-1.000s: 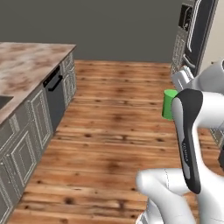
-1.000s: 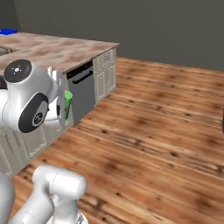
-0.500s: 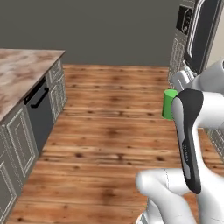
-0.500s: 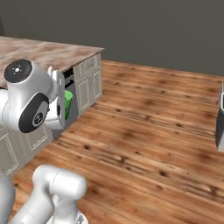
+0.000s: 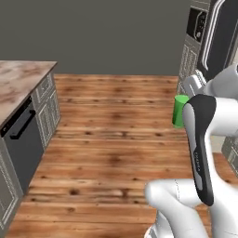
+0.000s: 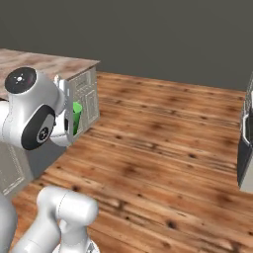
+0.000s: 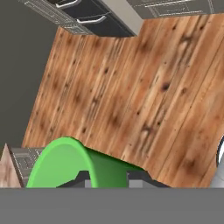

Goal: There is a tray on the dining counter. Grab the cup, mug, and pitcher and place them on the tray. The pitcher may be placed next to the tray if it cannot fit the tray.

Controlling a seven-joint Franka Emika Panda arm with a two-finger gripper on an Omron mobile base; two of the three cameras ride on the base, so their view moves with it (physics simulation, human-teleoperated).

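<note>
- Gripper [image 7: 106,178]: jaws drawn close and clamped on the cup [image 7: 83,168]; in the hand view the dark finger tips [image 7: 78,178] sit against the cup's green wall near the bottom edge.
- Cup, left base view [image 5: 179,110]: carried in the air beside the white arm [image 5: 201,144], above the wooden floor [image 5: 111,139] (upright, rim uppermost).
- Cup, right base view [image 6: 76,117]: a green sliver beside the arm's round joint [image 6: 34,116], mostly hidden by it.
- Marbled counter [image 5: 18,81]: at the left edge, its corner over cream cabinet doors [image 5: 49,102] and a black appliance front [image 5: 21,148].
- Change since the earlier frames: the whole scene has slid across both base views (the base is turning); less counter shows, more floor and grey wall [image 5: 102,32]. Grip and cup keep the same place against the arm.
</note>
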